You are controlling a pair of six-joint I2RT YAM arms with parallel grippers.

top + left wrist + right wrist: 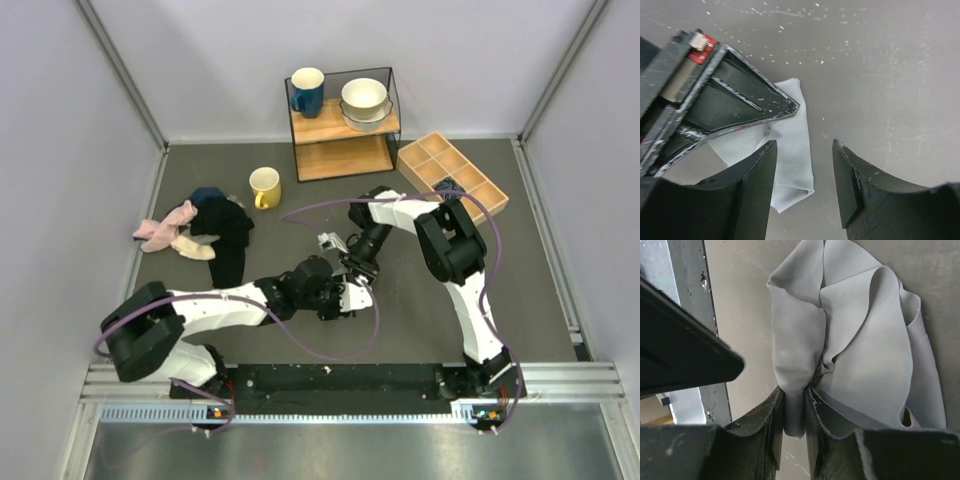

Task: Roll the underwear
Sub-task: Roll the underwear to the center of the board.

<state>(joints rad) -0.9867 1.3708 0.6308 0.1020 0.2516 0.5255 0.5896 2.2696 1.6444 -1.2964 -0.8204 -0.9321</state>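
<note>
A: State of the right gripper (794,407)?
B: Closed narrow on a fold of the underwear (860,340), cloth pinched between both fingertips; remainder bunched in loose folds just beyond the jaws.
A: And the left gripper (804,150)?
B: Spread wide, gripping nothing. Hovering over the table (890,75), with a strip of the same grey cloth lying below the gap, nearer one finger than the other.

Wrists nearly meet as left arm (215,310) and right arm (455,250) bend inward; left gripper (804,150) has jaws apart, right gripper (794,405) is pinched on a fold of underwear (860,350)
</note>
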